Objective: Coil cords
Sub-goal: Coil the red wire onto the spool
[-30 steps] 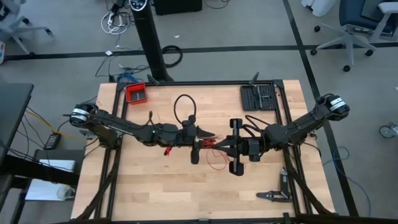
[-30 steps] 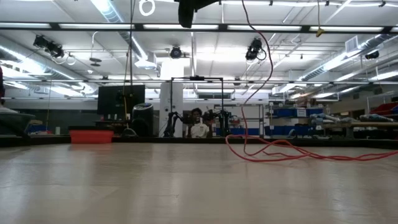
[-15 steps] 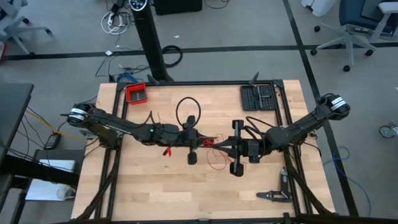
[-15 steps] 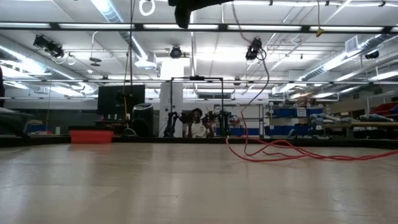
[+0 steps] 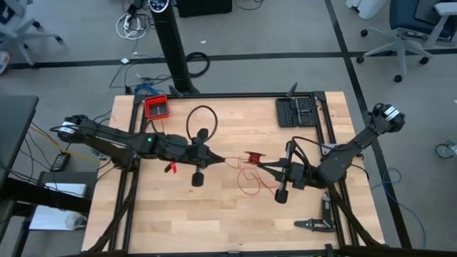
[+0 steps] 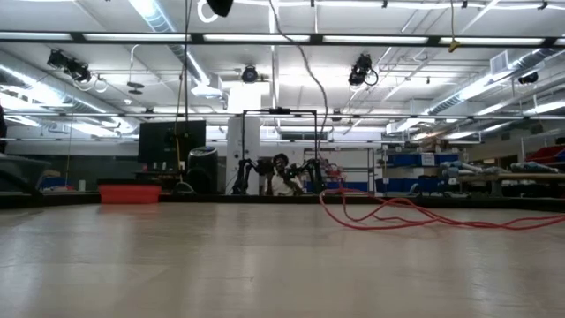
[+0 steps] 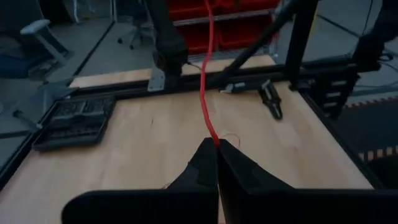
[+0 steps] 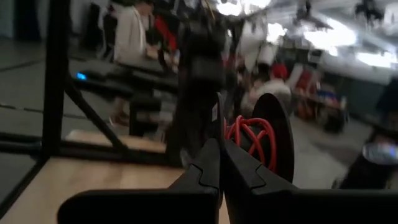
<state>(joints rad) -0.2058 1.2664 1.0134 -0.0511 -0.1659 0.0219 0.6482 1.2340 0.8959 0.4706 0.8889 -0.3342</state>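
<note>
On the wooden table top, near the middle, loose loops of the very thin red wire-like cord lie on the wood. Just behind these loops the right gripper has its two dark fingers closed together on a small red coiled bundle of the same cord. From the bundle one red strand runs across to the left gripper, whose jaws are clamped on that strand. In the left wrist view the strand goes away straight from the closed fingertips. Farther back, at the table's far edge, stand a small red rectangular tray and a dark flat tool case
</note>
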